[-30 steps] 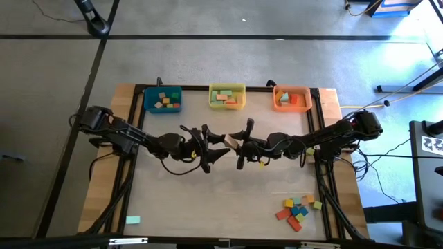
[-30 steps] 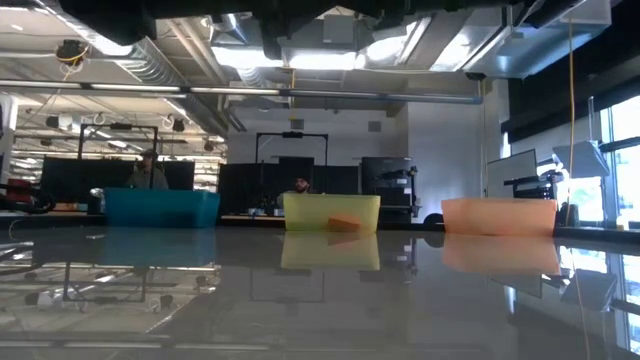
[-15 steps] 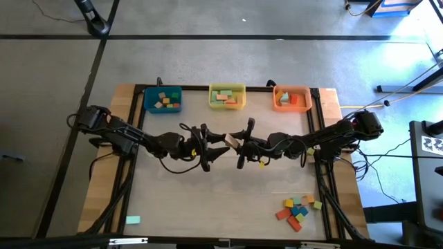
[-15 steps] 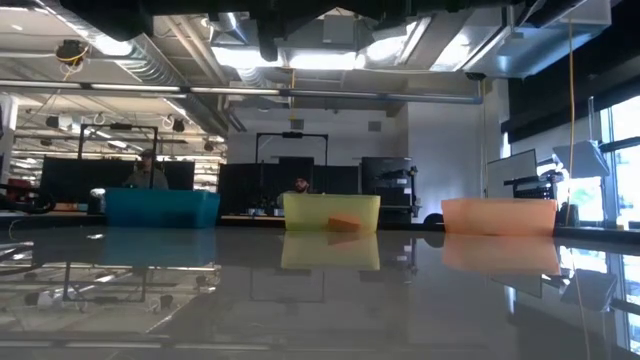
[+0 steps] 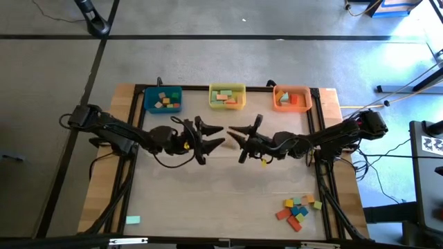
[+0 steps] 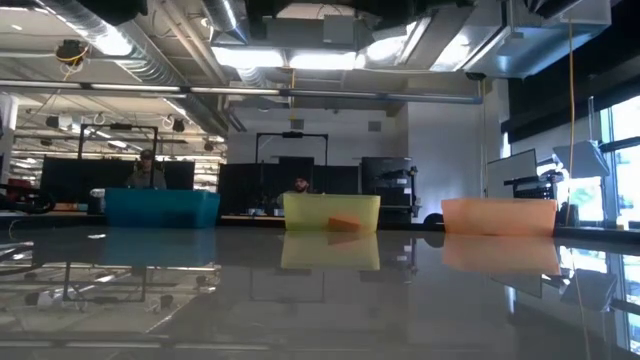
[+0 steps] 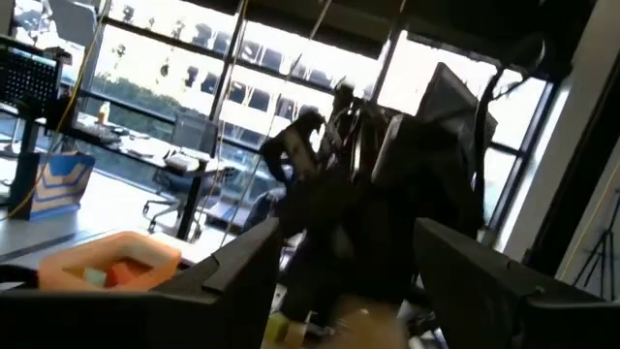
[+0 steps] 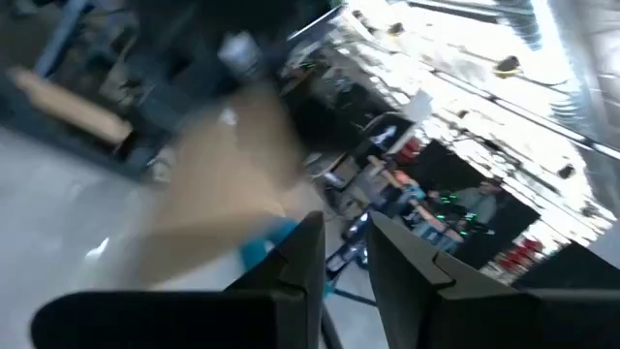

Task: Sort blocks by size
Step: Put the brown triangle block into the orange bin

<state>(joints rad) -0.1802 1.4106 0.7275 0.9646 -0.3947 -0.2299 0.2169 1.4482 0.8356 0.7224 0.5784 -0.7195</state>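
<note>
My two grippers face each other above the table's middle. My left gripper (image 5: 220,135) is open, its fingers (image 7: 242,276) wide apart with nothing between them. My right gripper (image 5: 231,131) has its fingers (image 8: 300,262) close together. A pale tan block (image 7: 356,315) shows near its tips in both wrist views, blurred. More blocks lie in a pile (image 5: 297,209) at the near right. A lone teal block (image 5: 132,220) lies at the near left. Neither gripper shows in the low view. My right gripper has nothing between its fingertips, coming level from the table's right. The block is clear of the table.
Three bins stand along the far edge, each with blocks inside: blue (image 5: 163,99), yellow (image 5: 227,96) and orange (image 5: 291,97). Black frame rails run along the table's left and right sides. Bare tabletop lies between the grippers and the pile.
The two grippers have drawn apart and shifted toward the far edge, the left one also rising. The right wrist has rolled. The tan block, plain between the two grippers from above before, is now a faint blur by the right fingers in that view.
</note>
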